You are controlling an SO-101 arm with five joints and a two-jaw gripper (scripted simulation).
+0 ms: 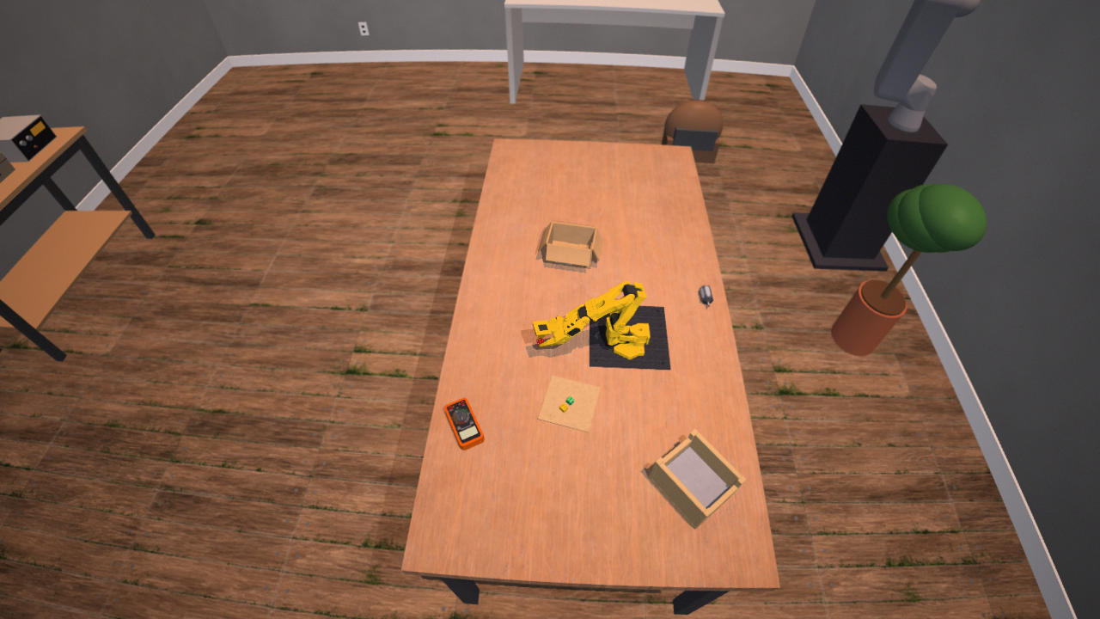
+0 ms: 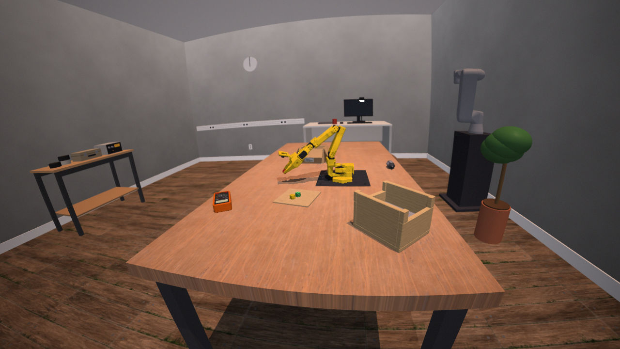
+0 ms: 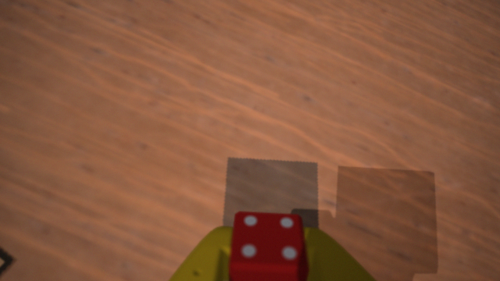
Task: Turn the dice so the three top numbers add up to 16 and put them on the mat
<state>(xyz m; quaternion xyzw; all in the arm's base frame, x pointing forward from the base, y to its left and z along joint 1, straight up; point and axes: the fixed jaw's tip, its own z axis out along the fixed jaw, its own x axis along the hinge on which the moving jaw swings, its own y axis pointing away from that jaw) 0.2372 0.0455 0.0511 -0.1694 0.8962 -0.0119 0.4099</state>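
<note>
red die in 1 pincer, 2 dice on 1 mat

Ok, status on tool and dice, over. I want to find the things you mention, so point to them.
Tool (image 1: 540,339) (image 2: 284,170) (image 3: 266,250) shut on red die (image 1: 540,340) (image 2: 284,170) (image 3: 268,238), off mat (image 1: 580,419) (image 2: 303,202). Green (image 1: 570,400) (image 2: 297,194), yellow (image 1: 564,407) (image 2: 292,196) dice on mat. No obstruction seen beside tool.

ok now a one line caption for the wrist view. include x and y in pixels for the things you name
A red cube-shaped die (image 3: 268,243) with white pips, four showing on the face toward the camera, gripped between yellow jaws above a wood-grain tabletop (image 3: 156,97)
</note>
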